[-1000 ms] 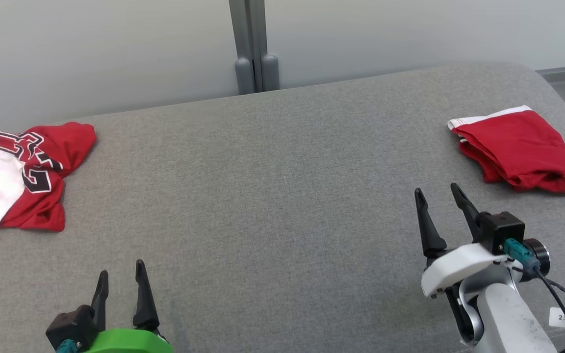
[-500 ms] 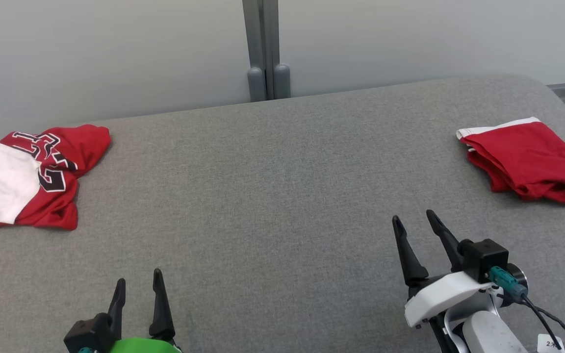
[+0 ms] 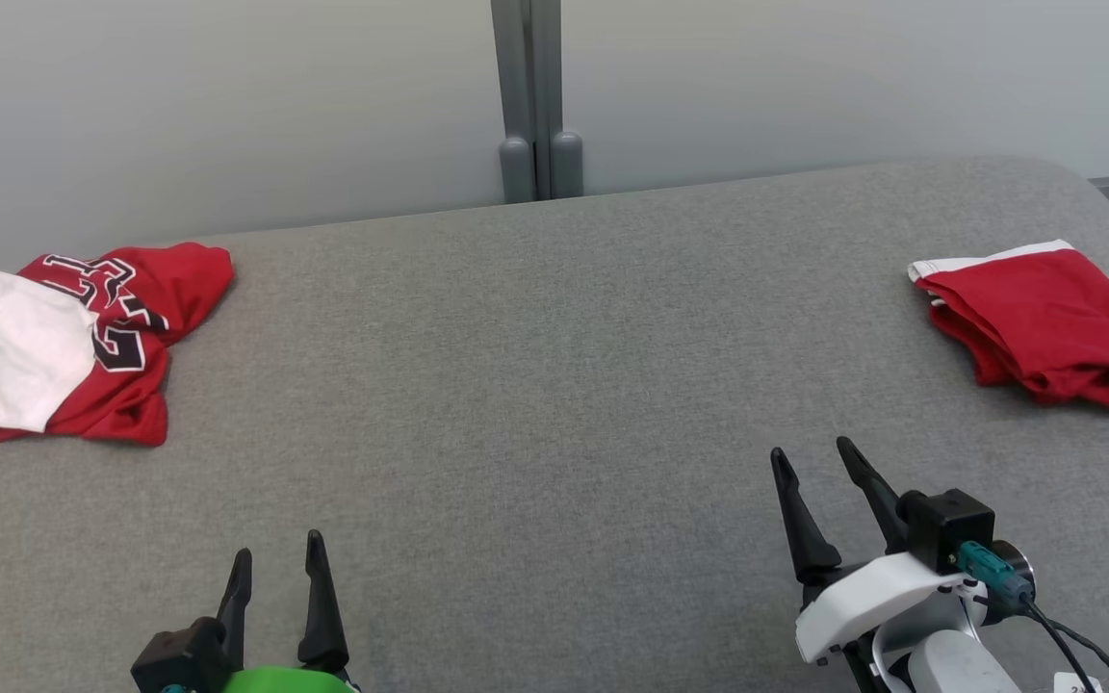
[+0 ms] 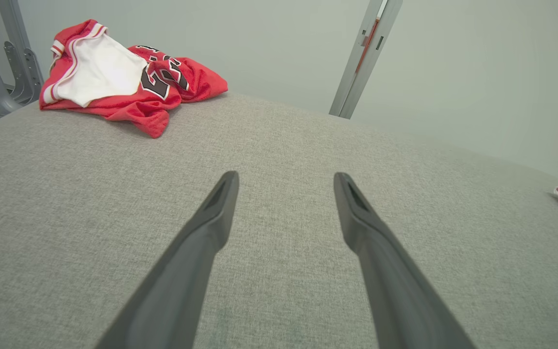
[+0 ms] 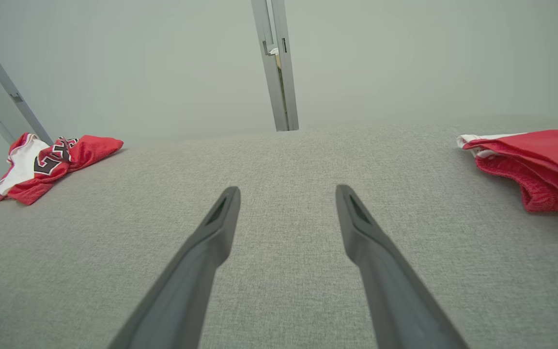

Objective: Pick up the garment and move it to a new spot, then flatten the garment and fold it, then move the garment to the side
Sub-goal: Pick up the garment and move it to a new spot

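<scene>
With both pairs of jaws held spread and empty at the bottom of the frame, the pick-up is judged not yet begun: a reach to the crumpled jersey (image 3: 83, 346), lying on the desk (image 3: 554, 385) at the frame's left, is called for next.

The jersey (image 3: 64, 346) lies on the tabletop (image 3: 554, 385) at its far left corner, and the folded garment (image 3: 1045, 327) lies by the right edge, a little nearer than the far right corner, so the two are well apart with the bare middle between them. Behind the far edge stands the wall (image 3: 227, 96), with a post (image 3: 537, 96) about midway along that edge. The left end effector (image 3: 279, 545) is above the near edge, left of the middle, and the right end effector (image 3: 812, 447) is nearer the right edge, before the folded garment and apart from it.
</scene>
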You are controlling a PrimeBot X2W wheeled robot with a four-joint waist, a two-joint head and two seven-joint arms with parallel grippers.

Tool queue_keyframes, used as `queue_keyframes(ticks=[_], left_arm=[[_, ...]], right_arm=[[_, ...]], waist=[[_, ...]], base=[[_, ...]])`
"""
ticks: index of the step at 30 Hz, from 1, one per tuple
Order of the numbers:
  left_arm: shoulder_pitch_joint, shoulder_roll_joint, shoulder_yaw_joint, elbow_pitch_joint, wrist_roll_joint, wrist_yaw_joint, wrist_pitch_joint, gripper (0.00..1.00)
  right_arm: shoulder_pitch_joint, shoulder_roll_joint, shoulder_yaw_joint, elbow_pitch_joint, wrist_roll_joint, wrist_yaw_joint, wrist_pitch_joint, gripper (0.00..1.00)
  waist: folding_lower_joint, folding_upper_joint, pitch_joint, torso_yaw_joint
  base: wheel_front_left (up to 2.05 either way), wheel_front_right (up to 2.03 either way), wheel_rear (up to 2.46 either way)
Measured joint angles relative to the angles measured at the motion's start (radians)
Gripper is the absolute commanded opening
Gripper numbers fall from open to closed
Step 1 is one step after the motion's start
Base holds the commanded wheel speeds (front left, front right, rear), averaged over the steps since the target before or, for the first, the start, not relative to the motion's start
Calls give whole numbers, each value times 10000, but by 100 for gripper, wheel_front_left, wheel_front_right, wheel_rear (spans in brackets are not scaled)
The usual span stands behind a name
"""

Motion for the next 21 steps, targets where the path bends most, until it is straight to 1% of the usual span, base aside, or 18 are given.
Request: queue_keyframes(ticks=[5,11,21], left_arm=[[-1,0,-61,27,4,8,-12,100],[-14,-8,-79,48,180,6,-12,100],[-12,6,261,38,376,-65,-12,100]], right_arm=[[19,0,-8,-31,-17,0,0,100],[97,-6,-35,-153,-6,0,0,100],[125,0,263,-226,280,0,0,100]], waist=[[0,0,-13,328],[0,0,-43,1091],[0,0,-101,3017]], base=[[0,0,0],[0,0,0],[0,0,0]])
